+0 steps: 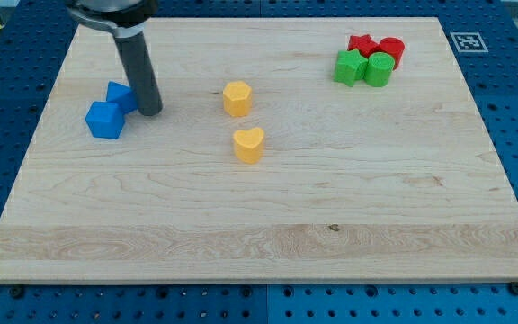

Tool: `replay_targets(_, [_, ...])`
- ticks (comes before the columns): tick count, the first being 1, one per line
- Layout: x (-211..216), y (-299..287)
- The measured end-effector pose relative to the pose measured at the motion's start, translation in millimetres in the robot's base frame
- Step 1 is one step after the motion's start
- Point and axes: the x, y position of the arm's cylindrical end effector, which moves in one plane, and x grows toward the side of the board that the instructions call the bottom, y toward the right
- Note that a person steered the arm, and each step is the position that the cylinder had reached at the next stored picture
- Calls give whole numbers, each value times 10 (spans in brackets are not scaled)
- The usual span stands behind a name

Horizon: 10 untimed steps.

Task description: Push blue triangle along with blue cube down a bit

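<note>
The blue cube (105,119) sits on the wooden board at the view's left. The blue triangle (120,94) lies just above and to the right of it, touching it, and is partly hidden by my rod. My tip (150,112) rests on the board right beside the blue triangle's right side and to the right of the blue cube.
A yellow hexagon block (236,98) and a yellow heart (249,143) sit near the middle. At the view's top right cluster a red star (361,44), a red cylinder (391,49), a green star (350,67) and a green cylinder (379,68). The wooden board (268,225) lies on a blue pegboard table.
</note>
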Motion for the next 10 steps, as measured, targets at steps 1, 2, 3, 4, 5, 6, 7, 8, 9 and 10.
replay_targets(1, [-8, -32])
replay_targets(2, [-127, -44])
replay_targets(3, [-193, -77])
replay_targets(4, [-236, -71])
replay_targets(5, [-383, -85])
replay_targets(6, [-383, -222])
replay_targets(7, [-403, -264])
replay_targets(8, [-587, -258])
replay_targets(9, [-693, -320])
replay_targets(10, [-692, -608])
